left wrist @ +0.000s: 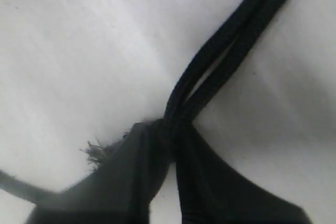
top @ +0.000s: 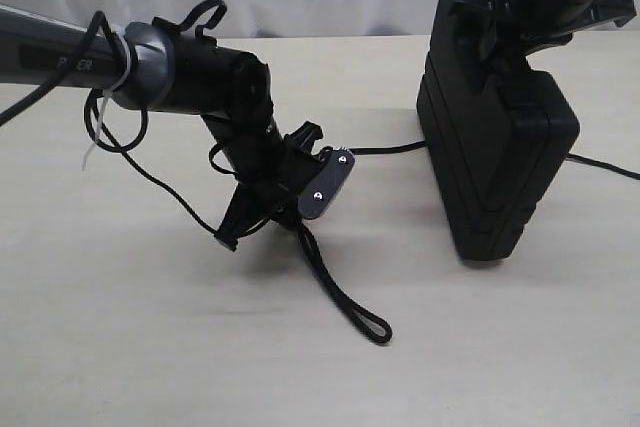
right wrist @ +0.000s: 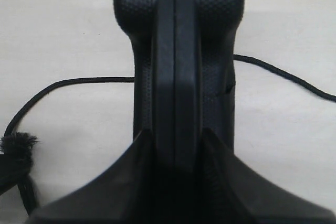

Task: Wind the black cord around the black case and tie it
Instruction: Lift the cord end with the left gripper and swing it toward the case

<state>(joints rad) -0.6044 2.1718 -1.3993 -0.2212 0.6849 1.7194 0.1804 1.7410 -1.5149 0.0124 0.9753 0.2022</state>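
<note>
Left gripper (left wrist: 169, 135) is pinched shut on the black cord (top: 345, 297), way down low, almost on the table (top: 150, 347). In the left wrist view its two fingers (left wrist: 131, 182) close together right at the frayed lump (left wrist: 97, 151), which pokes out to one side of them. The doubled stretch (left wrist: 231, 40) runs out from the fingertips as two strands side by side. In the exterior view that doubled bit ends in a small loop (top: 375, 329) lying flat on the table, on the camera side of the gripper.

Right gripper (right wrist: 176, 148) is clamped on the black case (top: 497, 162). The case stands up on one narrow edge at the right of the table, not lying flat. The grip is on the case's narrow handle bar, one finger (right wrist: 220, 182) on each side of it, with the case's seam running straight between them.

A single strand of the cord goes from the left gripper across the table to the foot of the case. It shows again on the case's other side and trails off toward the right edge. Can't tell if it passes under the case or just behind it. Down there the cord lies on the tabletop, well below the right gripper's fingers and not touching them.
</note>
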